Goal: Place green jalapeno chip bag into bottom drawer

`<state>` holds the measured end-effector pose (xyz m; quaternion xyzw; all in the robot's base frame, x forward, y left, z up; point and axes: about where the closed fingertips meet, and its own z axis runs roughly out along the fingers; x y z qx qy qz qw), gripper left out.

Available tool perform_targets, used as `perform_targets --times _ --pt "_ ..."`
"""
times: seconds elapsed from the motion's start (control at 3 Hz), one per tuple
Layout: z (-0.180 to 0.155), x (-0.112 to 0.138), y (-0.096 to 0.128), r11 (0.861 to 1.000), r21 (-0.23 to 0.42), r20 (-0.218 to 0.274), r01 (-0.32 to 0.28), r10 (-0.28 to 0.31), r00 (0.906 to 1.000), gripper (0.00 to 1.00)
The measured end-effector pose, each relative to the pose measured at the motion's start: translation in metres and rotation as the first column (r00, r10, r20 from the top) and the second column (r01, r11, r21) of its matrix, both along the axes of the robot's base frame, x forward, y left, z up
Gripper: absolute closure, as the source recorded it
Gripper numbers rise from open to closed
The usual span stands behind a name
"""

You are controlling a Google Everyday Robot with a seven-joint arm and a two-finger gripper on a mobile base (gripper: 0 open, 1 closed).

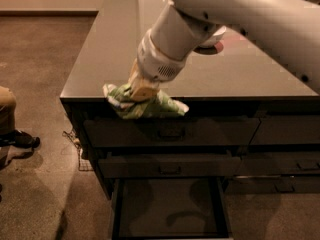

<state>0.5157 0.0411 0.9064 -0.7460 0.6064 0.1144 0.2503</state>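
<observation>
The green jalapeno chip bag (150, 106) is gripped from above by the tool (142, 90), whose tan fingers are clenched into the bag's crinkled top. The bag is held at the front edge of the dark surface (110, 59), toward its front-left corner. Most of the bag is seen hanging past that edge, in front of the top drawer (210, 131). The tool is carried on a white arm (225, 9) that is stretched in from the upper right.

The bottom drawer (167, 209) is pulled out below the closed middle drawer (170, 165), and its flat dark floor is exposed. The bag is held above it and well apart from it.

A white bowl (214, 35) is seen near the back right of the surface, mostly hidden by the arm. A dark shoe (22, 140) is seen on the floor at the left.
</observation>
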Motion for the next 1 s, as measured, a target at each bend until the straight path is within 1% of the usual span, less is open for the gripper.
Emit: perform_targets --times 0.33,0.67,1.0 --pt "-0.016 -0.05 0.013 1.0 0.018 -0.065 0.024 -0.023 0.9976 1.0" --pt "-0.016 -0.05 0.013 1.0 0.018 -0.065 0.024 -0.023 0.9976 1.0" --pt "-0.038 -0.05 0.008 0.999 0.014 -0.113 0.044 -0.042 0.9927 1.0"
